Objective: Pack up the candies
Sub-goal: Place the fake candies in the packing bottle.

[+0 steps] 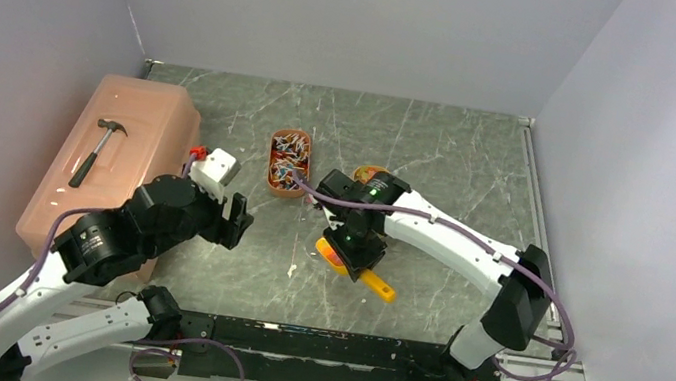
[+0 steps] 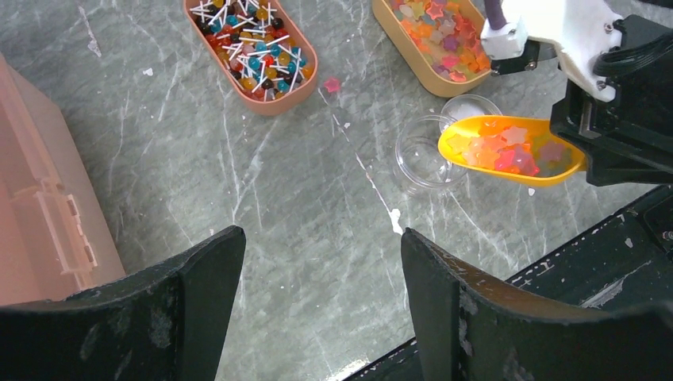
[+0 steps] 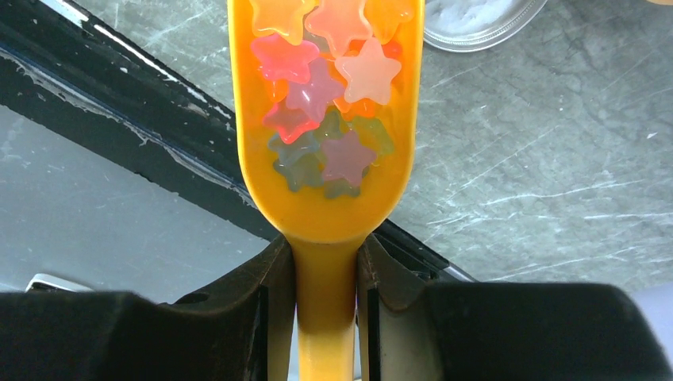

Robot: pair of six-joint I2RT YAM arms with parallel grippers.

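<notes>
Candies, translucent pink, orange and green stars, fill scoop pinched by right hand; left hand gapes empty.

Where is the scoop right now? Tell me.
Left wrist view, right side: the scoop, gripped by the right fingers, hangs with its tip at the clear cup, near the star-candy tray.

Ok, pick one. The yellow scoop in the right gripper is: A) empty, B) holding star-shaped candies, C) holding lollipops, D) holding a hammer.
B: in the right wrist view the scoop, clamped by its handle in the right gripper, carries a pile of star-shaped candies in its bowl.
</notes>
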